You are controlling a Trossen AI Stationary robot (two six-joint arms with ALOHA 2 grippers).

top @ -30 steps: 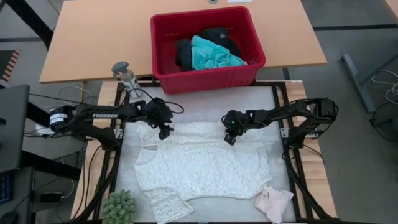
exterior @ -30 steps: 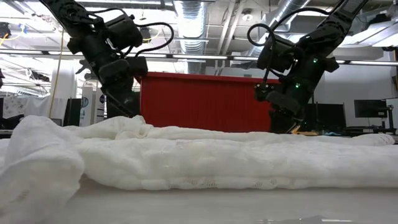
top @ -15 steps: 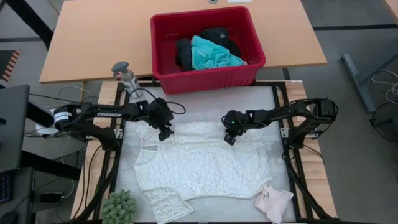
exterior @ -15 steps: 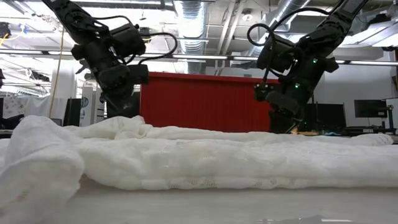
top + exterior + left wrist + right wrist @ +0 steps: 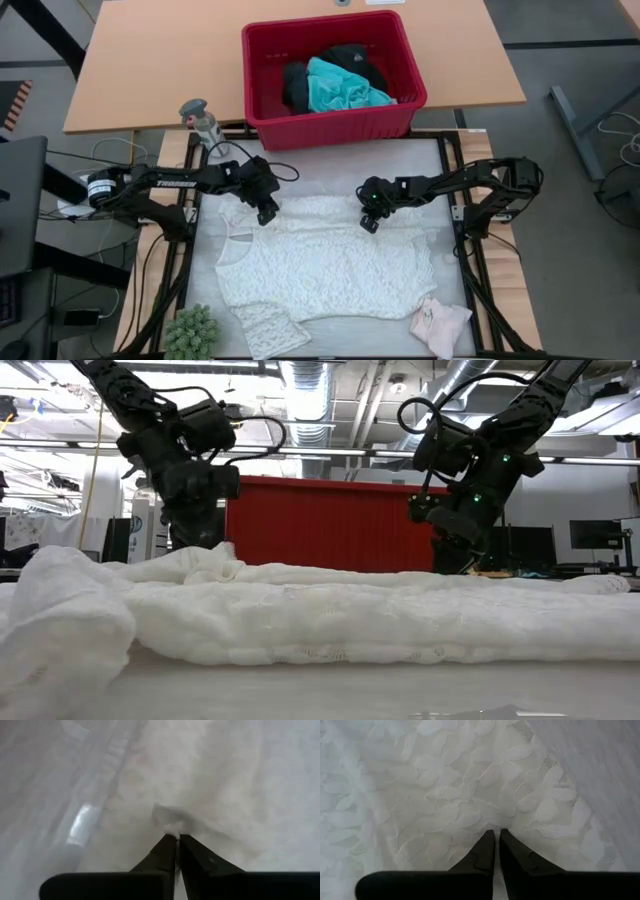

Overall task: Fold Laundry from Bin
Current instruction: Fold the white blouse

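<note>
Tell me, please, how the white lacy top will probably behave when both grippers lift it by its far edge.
The white lacy top lies bunched in soft ridges, so it will probably hang limp and sag between the left gripper and the right gripper. Its open lace looks thin, so likely light. Each gripper will pinch only a small bit of its edge, which might slip free or snag.

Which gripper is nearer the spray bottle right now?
Left. The left gripper pinches the white lacy top just below-right of the spray bottle; the right gripper is across the table, resting slightly open on the top.
</note>
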